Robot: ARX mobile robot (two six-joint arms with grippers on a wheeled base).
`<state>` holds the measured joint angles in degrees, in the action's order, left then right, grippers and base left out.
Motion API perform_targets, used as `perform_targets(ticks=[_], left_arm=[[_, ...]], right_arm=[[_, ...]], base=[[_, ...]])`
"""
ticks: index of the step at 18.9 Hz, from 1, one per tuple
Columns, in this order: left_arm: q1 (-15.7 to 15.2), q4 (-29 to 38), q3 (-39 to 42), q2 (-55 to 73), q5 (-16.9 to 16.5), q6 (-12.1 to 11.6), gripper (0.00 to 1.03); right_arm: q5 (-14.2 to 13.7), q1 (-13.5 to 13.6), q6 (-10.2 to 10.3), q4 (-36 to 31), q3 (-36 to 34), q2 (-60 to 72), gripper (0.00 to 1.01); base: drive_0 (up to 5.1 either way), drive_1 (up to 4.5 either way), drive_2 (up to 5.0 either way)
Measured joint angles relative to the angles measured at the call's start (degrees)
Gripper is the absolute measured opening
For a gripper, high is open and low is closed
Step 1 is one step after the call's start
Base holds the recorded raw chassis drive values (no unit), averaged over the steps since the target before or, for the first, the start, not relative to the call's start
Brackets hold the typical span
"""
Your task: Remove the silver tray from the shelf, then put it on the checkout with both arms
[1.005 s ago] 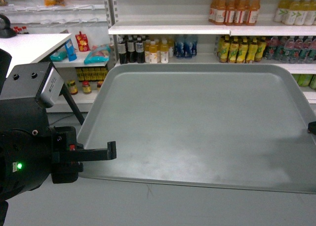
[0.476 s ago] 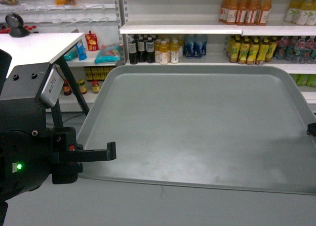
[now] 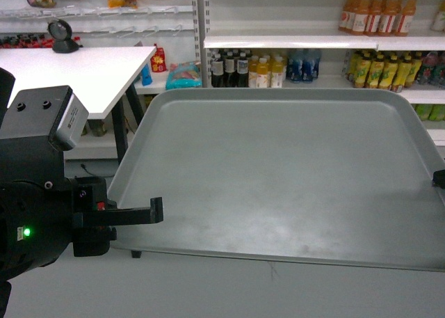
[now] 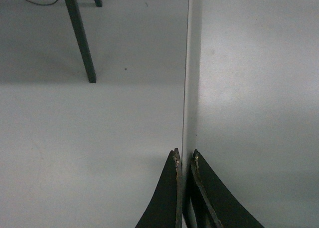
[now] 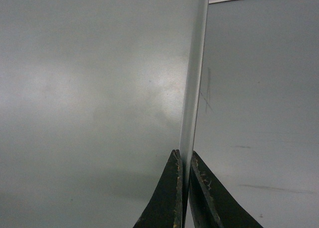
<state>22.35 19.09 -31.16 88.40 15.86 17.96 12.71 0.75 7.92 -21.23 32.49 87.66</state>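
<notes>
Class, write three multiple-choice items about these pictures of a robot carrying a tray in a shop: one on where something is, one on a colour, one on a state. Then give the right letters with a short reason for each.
1. Where is the white counter with the black scanner?
A. left of the tray
B. right of the tray
C. under the drinks shelf

2. What colour is the small light on the left arm?
A. red
B. green
C. blue

3. How are the two hands holding the tray?
A. both open, clear of it
B. only the left one grips
C. each shut on a side rim

Answers:
1 A: the counter and the scanner stand to the left of the tray.
2 B: the light glows green.
3 C: the left hand and the right hand each pinch a rim in the wrist views.
</notes>
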Motion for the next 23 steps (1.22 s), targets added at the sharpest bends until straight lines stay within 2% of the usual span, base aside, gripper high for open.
perform_targets(ticks=[23], left_arm=[[0.0, -0.2, 0.0, 0.07, -0.02, 0.0, 0.03]], right_arm=[[0.02, 0.0, 0.0, 0.2, 0.0, 0.0, 0.03]], base=[[-5.0, 2.43, 2.4]])
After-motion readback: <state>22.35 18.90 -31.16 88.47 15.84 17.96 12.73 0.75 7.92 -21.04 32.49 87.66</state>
